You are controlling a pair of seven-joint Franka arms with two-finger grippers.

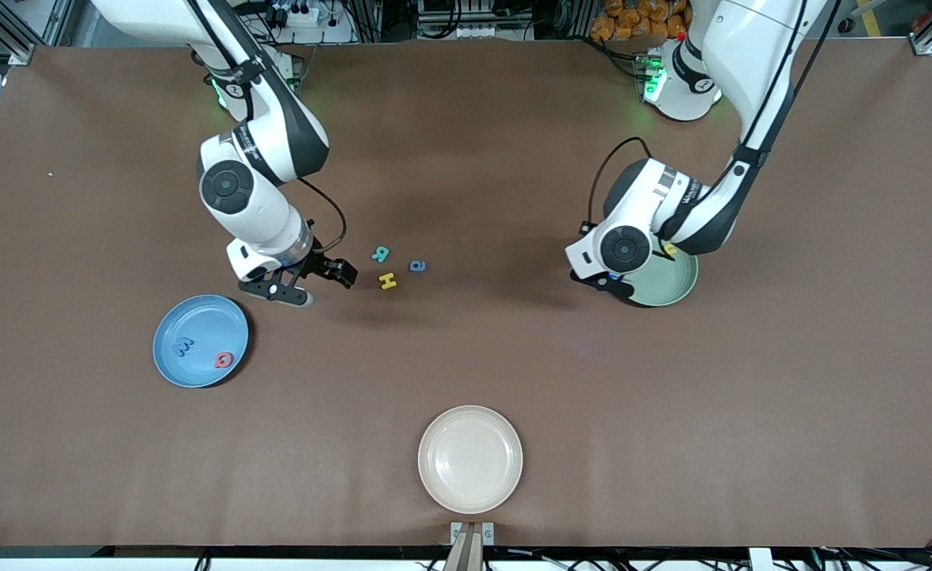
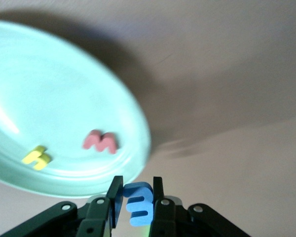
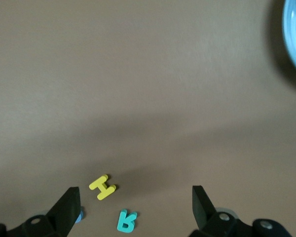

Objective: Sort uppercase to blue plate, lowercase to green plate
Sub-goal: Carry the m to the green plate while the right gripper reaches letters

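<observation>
Left wrist view: left gripper [image 2: 137, 197] pinches a blue E-like letter [image 2: 138, 204] by its side edges at the green plate [image 2: 49, 89] rim. Looks light, stiff, foam-like; edge grip suits. Right gripper [image 1: 311, 283] hangs wide open, empty, beside yellow H [image 1: 388, 281]. Front view: left wrist hides the held letter and most of the plate.

A wide table [image 1: 466, 143] covered in a brown mat fills the frame, with soft shadows cast across its middle. Along the top edge, aluminium framing [image 1: 5, 32], cables and a power strip [image 1: 301, 14] are seen. A cream-white plate [image 1: 470, 458] is set at lower centre.
</observation>
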